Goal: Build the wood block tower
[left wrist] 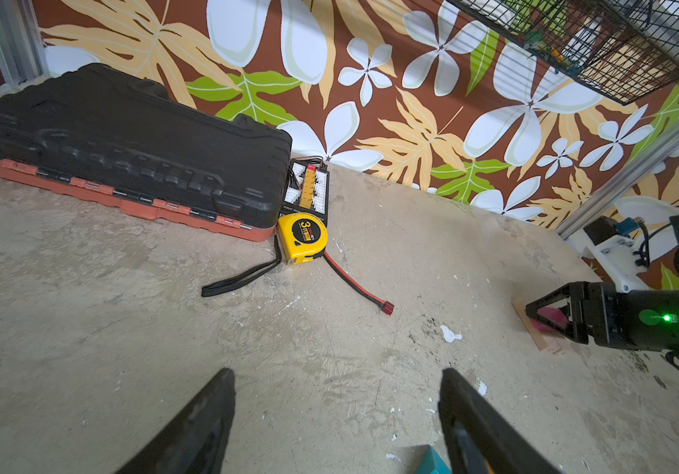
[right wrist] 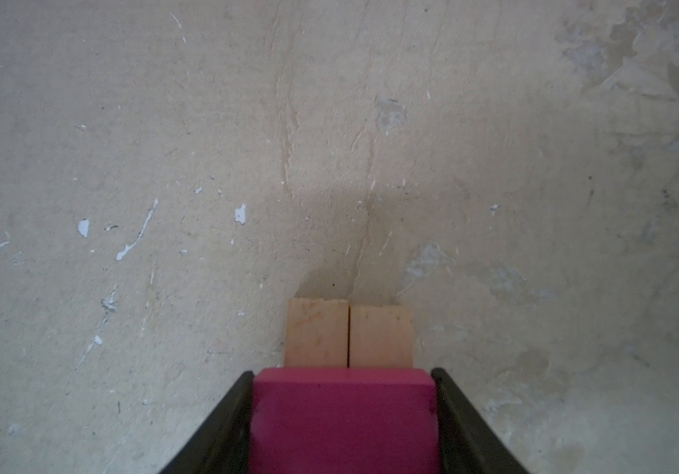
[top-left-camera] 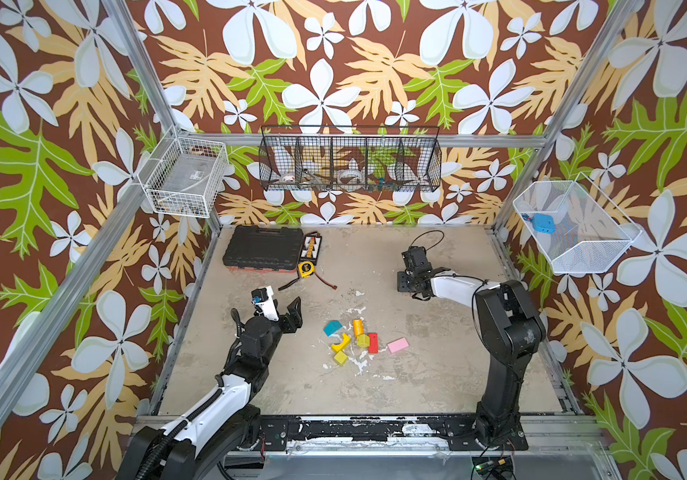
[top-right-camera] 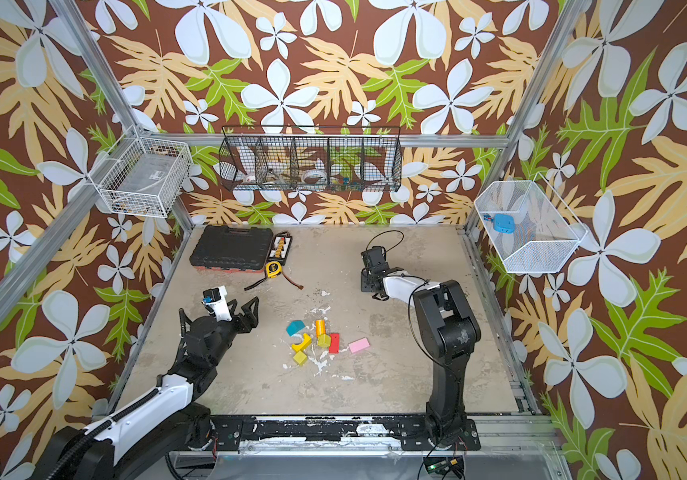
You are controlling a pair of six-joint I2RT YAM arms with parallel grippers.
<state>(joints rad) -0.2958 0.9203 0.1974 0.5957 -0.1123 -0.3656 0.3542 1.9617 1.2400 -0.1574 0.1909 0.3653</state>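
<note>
Right wrist view — right tool [right wrist: 342, 371] straddles magenta block [right wrist: 344, 418] bridging two side-by-side tan planks [right wrist: 379, 336]; gripped or released, cannot tell. Left tool [left wrist: 336, 371] open, empty.

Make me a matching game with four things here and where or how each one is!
Things:
1. magenta block
2. tape measure
3. pink block
4. left gripper

Places or states:
A. beside the black tool case
B. open, holding nothing
C. between the jaws of the right gripper, over the two tan planks
D. flat on the table, right of the red block in both top views

Pairs: 1-C, 2-A, 3-D, 4-B
</note>
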